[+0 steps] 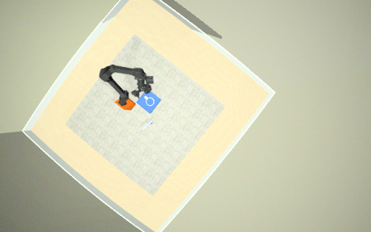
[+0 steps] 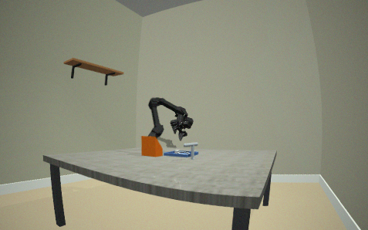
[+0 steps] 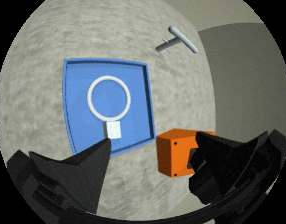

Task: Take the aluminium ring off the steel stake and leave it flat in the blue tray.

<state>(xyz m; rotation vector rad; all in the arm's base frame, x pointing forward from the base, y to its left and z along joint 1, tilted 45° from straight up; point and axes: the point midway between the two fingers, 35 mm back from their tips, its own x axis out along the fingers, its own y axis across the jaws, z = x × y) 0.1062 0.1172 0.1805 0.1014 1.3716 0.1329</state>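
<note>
Grey-green walls surround the mottled grey table [image 1: 151, 156] [image 2: 153, 170], and a brown shelf [image 2: 93, 67] is fixed to the wall toward ten o'clock in the exterior view. On the table, the aluminium ring [image 1: 149, 101] [image 2: 183, 152] [image 3: 109, 77] lies flat inside the blue tray [image 1: 150, 111] [image 2: 180, 155] [image 3: 150, 100], off the stake; in the wrist view its pale block-like tab [image 3: 113, 130] points to six o'clock. Wide apart and with nothing between them, the fingers of the black gripper [image 1: 142, 92] [image 2: 178, 134] [image 3: 153, 136] hang above the table, clear of the ring. Seen from the wrist, the steel stake [image 1: 147, 125] [image 2: 192, 151] [image 3: 166, 46] with its cross-bar stands outside the tray, toward one o'clock, and the orange block [image 1: 129, 107] [image 2: 151, 147] [image 3: 169, 155] sits near the tray's corner at four o'clock. From the exterior, the stake is upright, its cross-bar on top.
</note>
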